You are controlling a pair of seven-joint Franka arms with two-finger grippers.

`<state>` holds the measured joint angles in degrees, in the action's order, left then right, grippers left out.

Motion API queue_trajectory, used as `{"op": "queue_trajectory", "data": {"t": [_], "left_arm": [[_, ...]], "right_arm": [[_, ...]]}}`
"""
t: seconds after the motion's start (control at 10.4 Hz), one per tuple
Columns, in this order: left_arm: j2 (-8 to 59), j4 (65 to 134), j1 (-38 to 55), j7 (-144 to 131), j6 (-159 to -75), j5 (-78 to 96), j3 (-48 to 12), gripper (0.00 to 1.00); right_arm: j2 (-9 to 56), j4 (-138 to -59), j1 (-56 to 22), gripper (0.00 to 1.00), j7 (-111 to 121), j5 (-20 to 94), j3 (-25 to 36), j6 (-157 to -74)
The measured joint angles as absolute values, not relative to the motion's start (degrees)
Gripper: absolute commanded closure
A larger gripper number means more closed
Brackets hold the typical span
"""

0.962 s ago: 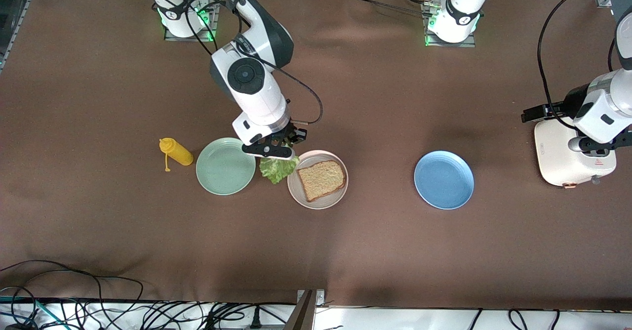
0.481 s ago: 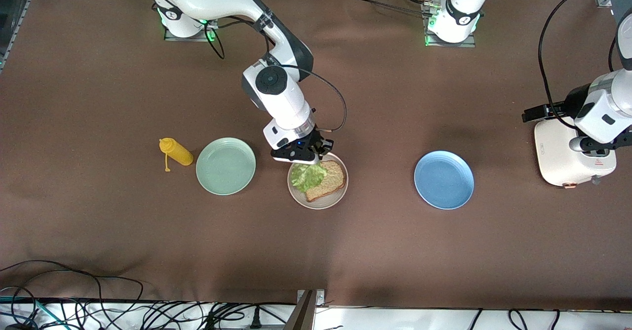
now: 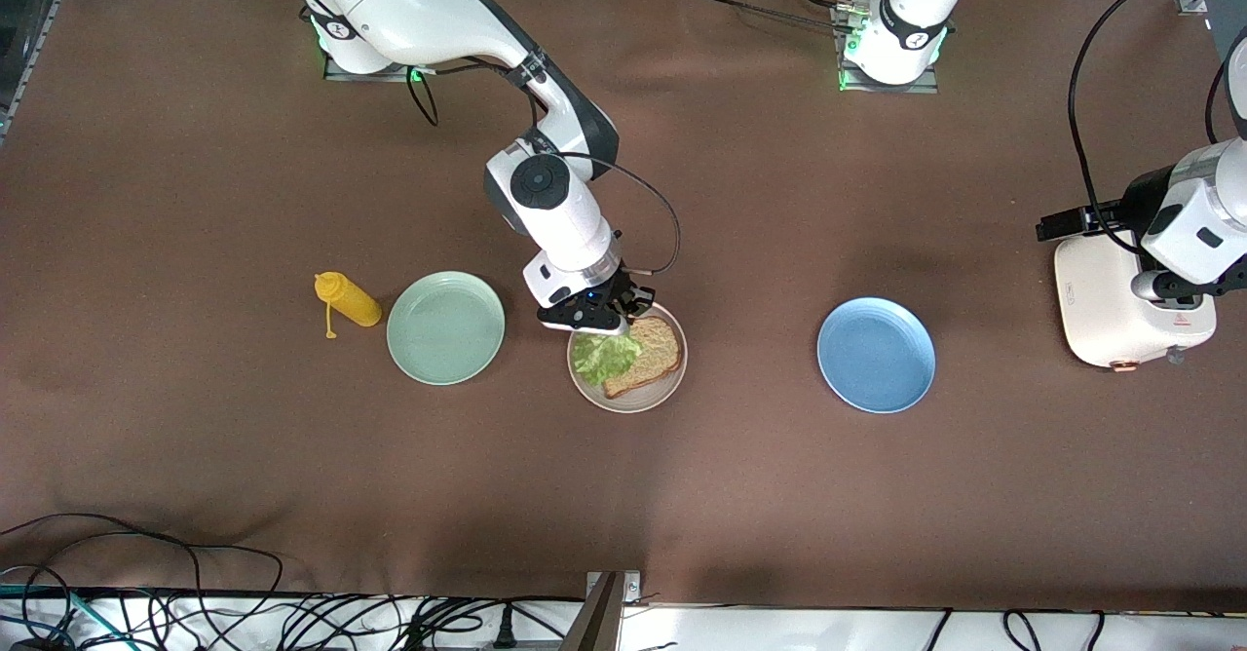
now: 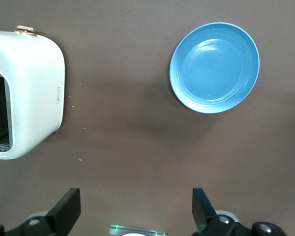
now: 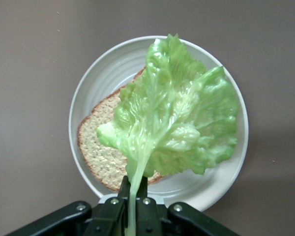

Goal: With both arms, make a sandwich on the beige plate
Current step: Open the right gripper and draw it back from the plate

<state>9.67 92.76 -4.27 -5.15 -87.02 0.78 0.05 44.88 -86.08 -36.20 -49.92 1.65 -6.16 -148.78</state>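
Note:
A single brown bread slice [image 3: 659, 347] lies on the beige plate [image 3: 638, 403], which sits mid-table. The crinkled green lettuce leaf [image 3: 604, 355] spreads over the part of the slice toward the right arm's end. My right gripper [image 3: 596, 324] is over that plate's rim and is shut on the leaf's pale stem. In the right wrist view the lettuce [image 5: 177, 118] drapes from the right gripper [image 5: 133, 186] across the bread [image 5: 99, 147] and the plate [image 5: 221, 189]. My left gripper [image 4: 132, 212] hangs open and holds nothing, waiting above the white toaster [image 3: 1106, 305].
A mint-green plate [image 3: 445, 327] and a yellow squeeze bottle [image 3: 348, 302] lie toward the right arm's end of the beige plate. A blue plate [image 3: 876, 355] sits between the beige plate and the toaster. Cables run along the table edge nearest the front camera.
My right gripper carried the lettuce from beside the mint-green plate to over the beige plate and lowered it onto the bread. The left arm barely shifted.

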Motion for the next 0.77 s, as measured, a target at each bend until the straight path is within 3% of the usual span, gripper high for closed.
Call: {"op": "queue_trajectory", "data": {"t": [0.1,0.38,0.58,0.77], "left_arm": [[9.8,92.8,-4.3,-5.2,-87.0,0.8,0.1,0.00],[10.6,92.8,-4.4,-5.2,-87.0,0.8,0.1,0.00],[10.9,92.8,-4.6,-4.6,-87.1,0.8,0.1,0.00],[11.0,92.8,-4.8,-3.6,-87.3,0.8,0.2,0.00]], "right_arm": [[46.3,-86.1,-36.3,0.00,-49.3,1.7,-6.2,-152.2],[49.3,-86.1,-36.4,0.00,-49.0,1.7,-6.2,-163.2],[48.5,-85.1,-36.5,0.00,-48.7,1.7,-6.2,-161.2],[44.6,-83.5,-36.5,0.00,-48.3,1.7,-6.2,-151.3]]}}
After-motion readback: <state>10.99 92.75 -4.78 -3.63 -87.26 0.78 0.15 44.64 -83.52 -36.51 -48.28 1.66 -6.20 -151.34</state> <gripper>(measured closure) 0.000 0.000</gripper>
